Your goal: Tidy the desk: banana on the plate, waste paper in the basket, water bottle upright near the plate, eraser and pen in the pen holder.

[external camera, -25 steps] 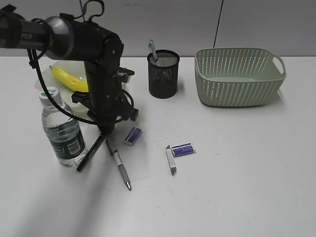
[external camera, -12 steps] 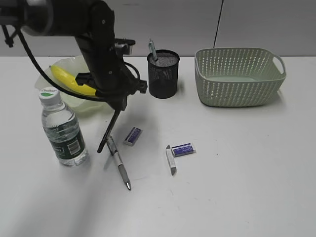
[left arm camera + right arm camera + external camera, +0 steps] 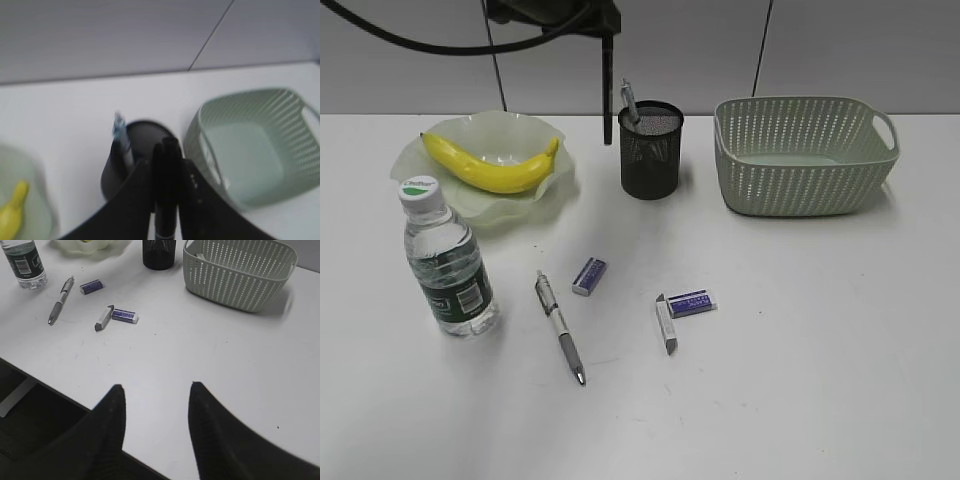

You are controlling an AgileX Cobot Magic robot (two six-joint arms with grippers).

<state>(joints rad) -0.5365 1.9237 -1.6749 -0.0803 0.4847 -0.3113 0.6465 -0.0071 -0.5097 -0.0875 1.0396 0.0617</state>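
My left gripper (image 3: 167,162) is shut on a black pen (image 3: 607,90), which hangs upright just left of the black mesh pen holder (image 3: 651,150); the gripper itself is cut off by the top edge of the exterior view. In the left wrist view the pen (image 3: 166,220) points down over the holder (image 3: 145,145), which has another pen (image 3: 629,102) in it. A silver pen (image 3: 558,328) and three erasers (image 3: 589,275) (image 3: 691,303) (image 3: 665,326) lie on the desk (image 3: 800,380). The banana (image 3: 490,170) lies on the plate (image 3: 410,165). The water bottle (image 3: 445,260) stands upright. My right gripper (image 3: 155,387) is open and empty over the desk's near edge. The waste paper does not show.
The sage-green basket (image 3: 805,155) stands right of the pen holder, at the back right. The desk's front edge drops off below my right gripper in the right wrist view.
My left gripper lifted the black pen off the desk beside the bottle and carried it up and right, to beside the pen holder. The arm no longer hides the banana and plate.
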